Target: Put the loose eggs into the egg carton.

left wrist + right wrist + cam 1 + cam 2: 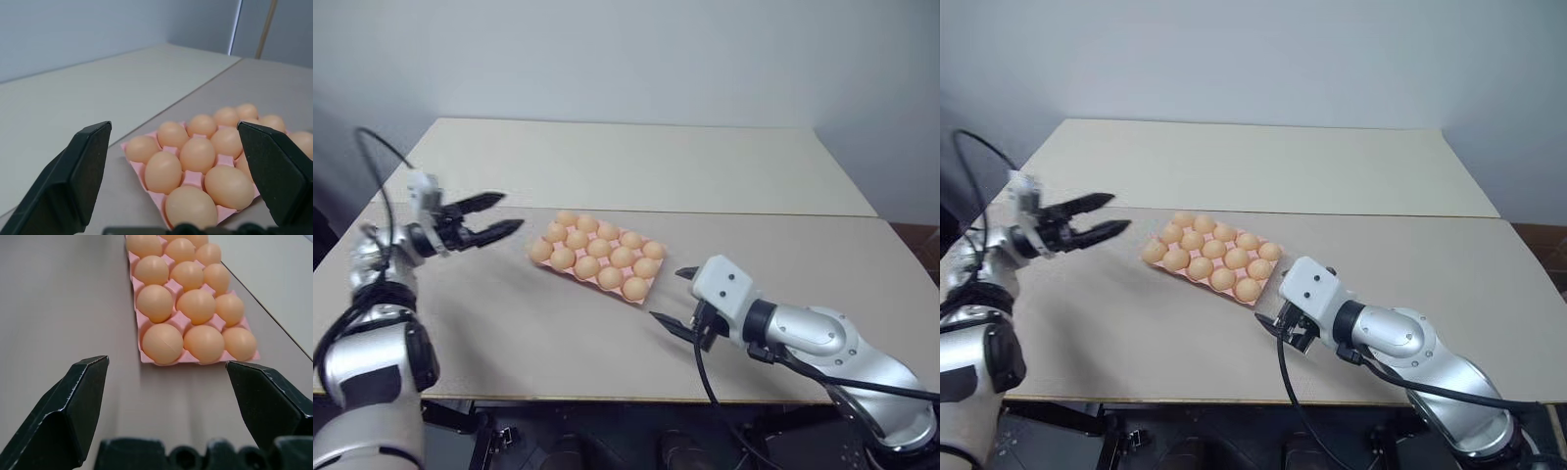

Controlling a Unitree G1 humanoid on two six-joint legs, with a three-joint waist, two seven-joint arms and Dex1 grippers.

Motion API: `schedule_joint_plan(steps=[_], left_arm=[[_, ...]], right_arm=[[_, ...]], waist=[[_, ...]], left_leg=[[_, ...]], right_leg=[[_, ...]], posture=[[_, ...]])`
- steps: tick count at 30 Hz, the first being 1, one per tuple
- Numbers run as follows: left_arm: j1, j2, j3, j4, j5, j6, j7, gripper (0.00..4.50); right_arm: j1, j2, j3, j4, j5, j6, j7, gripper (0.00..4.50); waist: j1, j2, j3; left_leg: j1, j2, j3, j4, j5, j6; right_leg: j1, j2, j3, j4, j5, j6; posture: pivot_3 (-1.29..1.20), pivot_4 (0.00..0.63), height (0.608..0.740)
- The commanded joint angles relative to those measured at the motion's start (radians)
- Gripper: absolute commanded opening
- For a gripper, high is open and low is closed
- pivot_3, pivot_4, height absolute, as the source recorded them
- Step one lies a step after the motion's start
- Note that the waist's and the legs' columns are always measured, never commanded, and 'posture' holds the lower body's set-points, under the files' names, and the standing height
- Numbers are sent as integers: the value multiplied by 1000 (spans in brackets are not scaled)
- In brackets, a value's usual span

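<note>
The pink egg carton (574,276) lies at the table's middle, its cups filled with tan-orange eggs (598,248). Loose eggs are out of view; every egg I see sits in a cup. My left gripper (509,212) hovers above the table to the left of the carton, open, empty and pointing at it. The left wrist view looks between its fingers at the carton (138,169). My right gripper (666,294) is low at the carton's near right corner, open and empty. In the right wrist view the carton (182,323) lies just ahead of its fingers.
The grey-beige table (509,323) meets a lighter tabletop (636,162) along a seam just behind the carton. A plain wall stands behind. The table's front edge runs close under my arms. A black cable (705,377) hangs from the right wrist.
</note>
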Motion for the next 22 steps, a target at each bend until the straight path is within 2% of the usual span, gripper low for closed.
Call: schedule_joint_plan(steps=[1,5,12,15,22], left_arm=[[85,72,44,-115,-71,47,-76,4468],[303,122,72,-411,-141,133,-85,4468],[712,171,239,-933,-280,330,18,4468],[831,172,302,-1066,-325,390,51,4468],[962,149,368,-1245,-374,471,173,4468]], right_arm=[[15,-35,-97,-29,14,-51,41,4500],[44,-84,-229,-15,78,-62,129,4500],[130,-206,-403,24,119,-158,300,4500],[145,-237,-431,54,122,-199,341,4500],[121,-267,-402,156,99,-270,389,4500]], waist=[[-6,0,0],[-6,0,0],[-3,0,0],[-3,0,0],[-2,0,0]], left_leg=[[0,0,0,0,0,0],[1,1,0,0,0,0],[1,2,0,0,0,0],[4,2,1,0,0,0],[3,2,2,-1,0,0]], right_leg=[[0,0,0,0,0,0],[1,0,0,0,0,0],[1,0,0,0,0,0],[3,0,1,0,0,0],[3,0,1,-1,0,0]], posture=[[0,150,740],[0,150,740],[0,150,740],[0,150,740],[0,150,740]])
